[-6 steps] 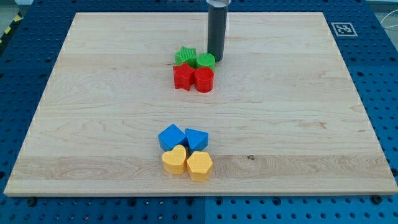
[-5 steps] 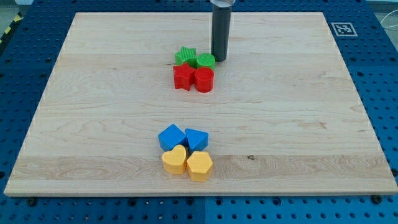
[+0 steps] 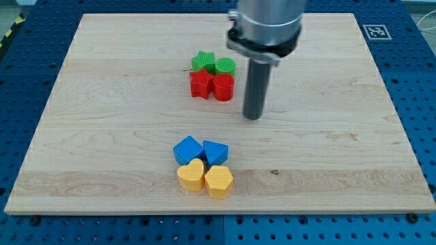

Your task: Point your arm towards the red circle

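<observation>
The red circle [image 3: 223, 87] lies on the wooden board [image 3: 102, 122] in a tight cluster above the middle. A red star [image 3: 201, 84] touches it on the view's left, a green circle [image 3: 225, 67] sits just above it, and a green star [image 3: 202, 62] is above the red star. My tip [image 3: 253, 116] rests on the board to the view's lower right of the red circle, with a small gap between them. The rod rises from it toward the view's top.
Lower down sit a blue cube [image 3: 187, 149], a blue triangular block [image 3: 215, 152], a yellow heart [image 3: 191, 175] and a yellow hexagon-like block [image 3: 219, 181], all touching. A marker tag [image 3: 375, 31] is at the board's top right corner.
My tip has moved from just right of the green circle down and to the right, to the lower right of the red circle. The blocks have not moved.
</observation>
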